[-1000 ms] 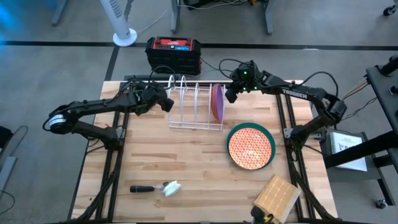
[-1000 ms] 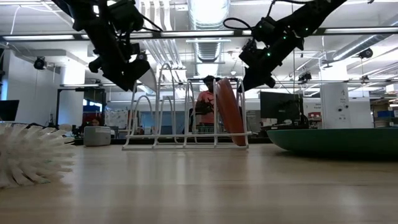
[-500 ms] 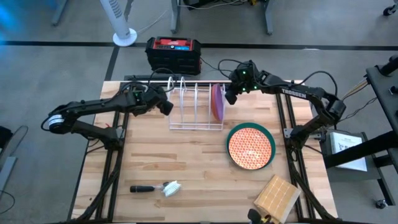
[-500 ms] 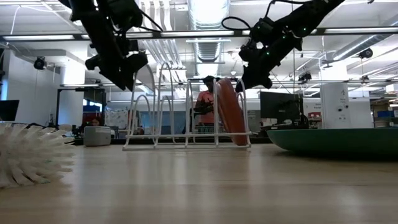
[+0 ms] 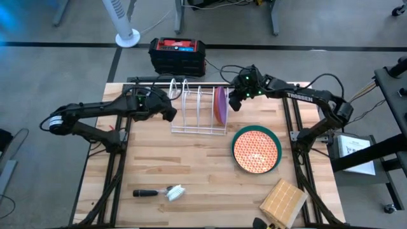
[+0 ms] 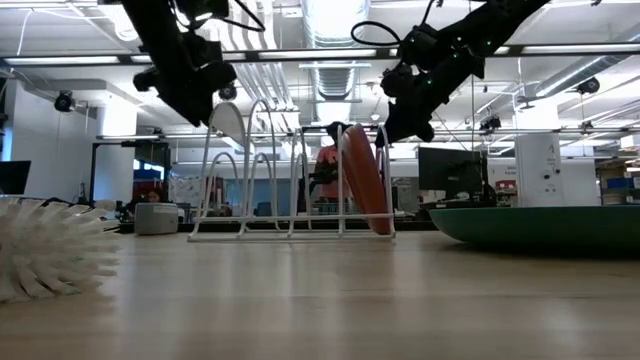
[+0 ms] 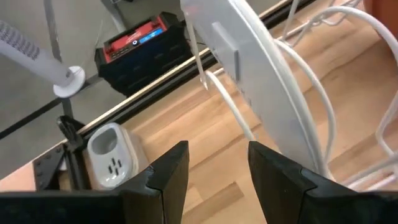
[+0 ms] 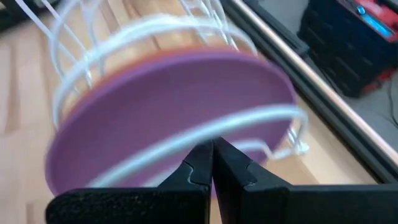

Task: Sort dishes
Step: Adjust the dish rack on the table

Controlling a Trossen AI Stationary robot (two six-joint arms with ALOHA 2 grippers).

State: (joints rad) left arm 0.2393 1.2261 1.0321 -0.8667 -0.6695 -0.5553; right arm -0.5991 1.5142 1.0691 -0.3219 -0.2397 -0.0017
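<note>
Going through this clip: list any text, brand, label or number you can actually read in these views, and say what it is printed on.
"TROSSEN" in white letters on the right arm, small, seen from above.
Red-topped black case behind the table: it has a blue label, too small to read.
White papers beside the table's right edge: print too small to read.
Grey adapter at the table's edge: no readable marking.
Nothing else legible.

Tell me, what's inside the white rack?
In the white rack stand a purple plate and an orange plate upright at one end. Its other slots look empty. Whether more hides between those two plates can't be seen.
</note>
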